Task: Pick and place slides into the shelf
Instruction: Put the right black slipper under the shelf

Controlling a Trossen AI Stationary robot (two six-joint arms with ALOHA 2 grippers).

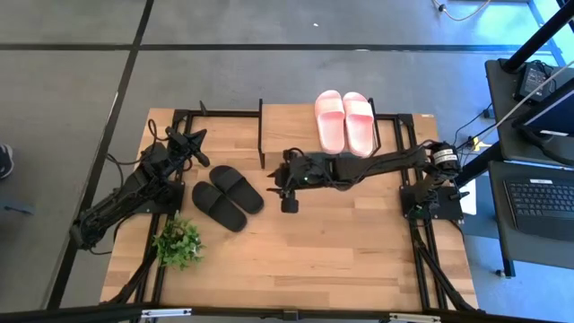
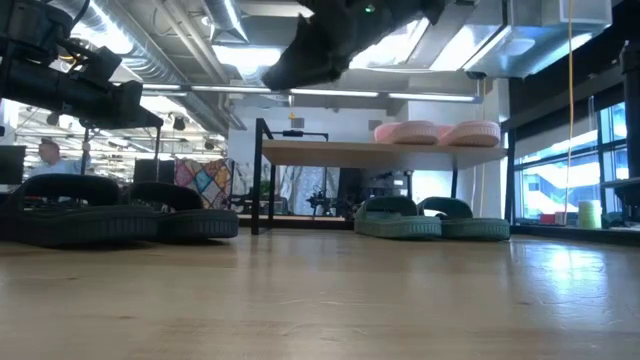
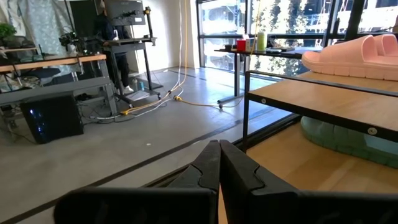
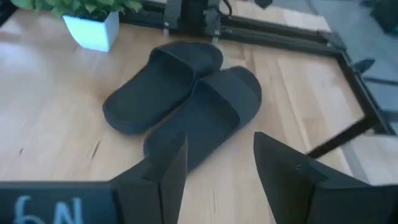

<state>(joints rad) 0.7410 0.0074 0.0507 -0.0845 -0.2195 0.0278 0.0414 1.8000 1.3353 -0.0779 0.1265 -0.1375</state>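
Note:
The black slides [image 1: 229, 196] lie side by side, soles down, on the table left of centre; they also show in the low view [image 2: 110, 215]. The pink slides [image 1: 345, 121] rest on the shelf's top board [image 1: 291, 126]. The green slides [image 2: 430, 220] sit on the table under that board. My right gripper [image 1: 289, 193] hangs open above the table, just right of the black slides [image 4: 186, 99], which lie ahead of its fingers [image 4: 217, 155]. My left gripper [image 1: 199, 136] waits shut [image 3: 219, 168] near the table's far left, facing the shelf [image 3: 323, 102].
A small potted plant [image 1: 178, 242] stands near the table's left near corner, close to the black slides. The shelf's black frame posts [image 1: 261, 126] rise at the far side. Bare wooden tabletop [image 1: 341, 251] stretches across the near half.

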